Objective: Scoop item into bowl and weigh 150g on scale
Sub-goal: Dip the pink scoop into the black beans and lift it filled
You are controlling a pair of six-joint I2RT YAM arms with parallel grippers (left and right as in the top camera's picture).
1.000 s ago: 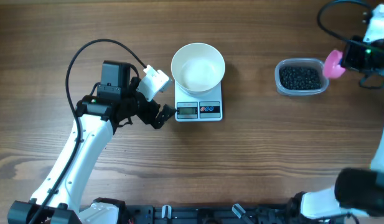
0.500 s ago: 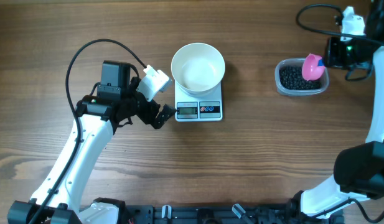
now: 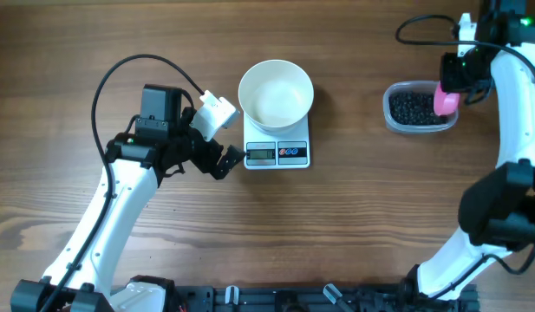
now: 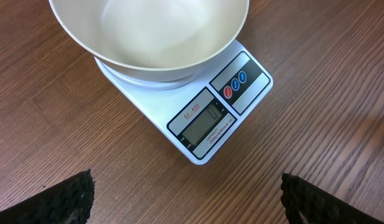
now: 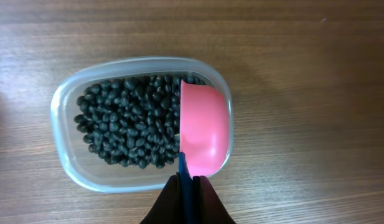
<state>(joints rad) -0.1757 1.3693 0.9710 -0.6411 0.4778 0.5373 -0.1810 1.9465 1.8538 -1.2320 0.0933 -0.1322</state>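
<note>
The white bowl (image 3: 276,93) stands empty on the white scale (image 3: 277,152), whose display (image 4: 206,121) faces my left gripper (image 3: 224,161). That gripper is open, just left of the scale, its black fingertips (image 4: 70,199) wide apart over bare wood. The black beans (image 3: 414,108) fill a clear tub (image 3: 390,113) at the right. My right gripper (image 5: 187,183) is shut on the blue handle of a pink scoop (image 5: 204,127). The scoop is turned on its side, its cup at the tub's right end, held above the beans (image 5: 126,127).
The clear tub's rim (image 5: 58,118) rings the beans. Black cables loop above the left arm (image 3: 120,74) and by the right arm (image 3: 414,26). The table's front edge carries the arm bases (image 3: 241,299).
My right gripper has swung left and tilted the pink scoop onto its side, bringing it from beyond the tub's right edge down over the beans. The left arm has not moved.
</note>
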